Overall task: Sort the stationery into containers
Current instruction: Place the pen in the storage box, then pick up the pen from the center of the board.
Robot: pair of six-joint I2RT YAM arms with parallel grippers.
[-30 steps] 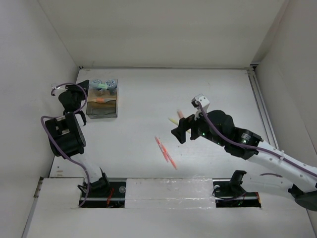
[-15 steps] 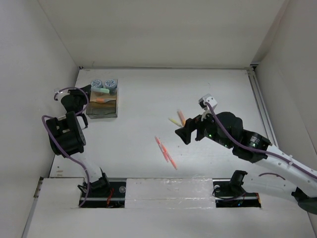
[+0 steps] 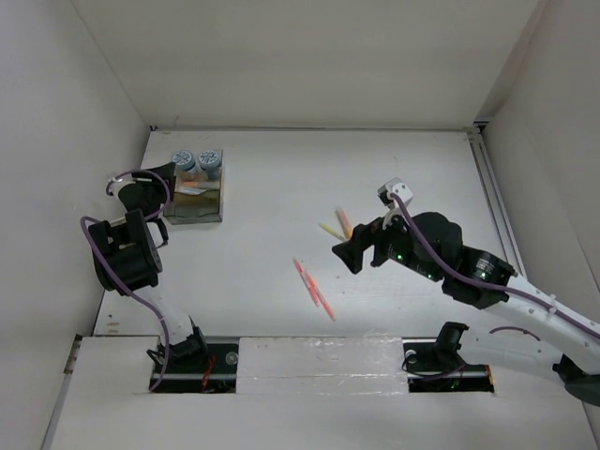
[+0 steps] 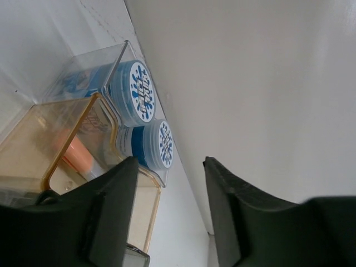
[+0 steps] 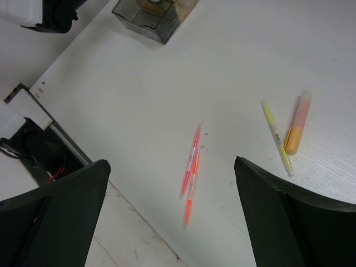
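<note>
While the sorting stands partway done, the white table (image 3: 281,178) carries what is left to collect. The right gripper (image 3: 345,255), fingers spread wide and empty, hangs above the middle of the table. The left gripper (image 3: 157,183), fingers parted around nothing, sits just beside the organiser tray (image 3: 192,217) in the far left corner. Two blue-and-white cylinders (image 4: 142,92) stand side by side in the tray's far compartment. Loose near the table's middle lie an orange highlighter (image 5: 296,130) and a pale yellow pen (image 5: 277,138), with a pair of pink-red pens (image 5: 191,167) nearer the near edge. Judged step: a fresh pick by the right arm. It calls for a descent over one thin pen, fingers set across its barrel.
</note>
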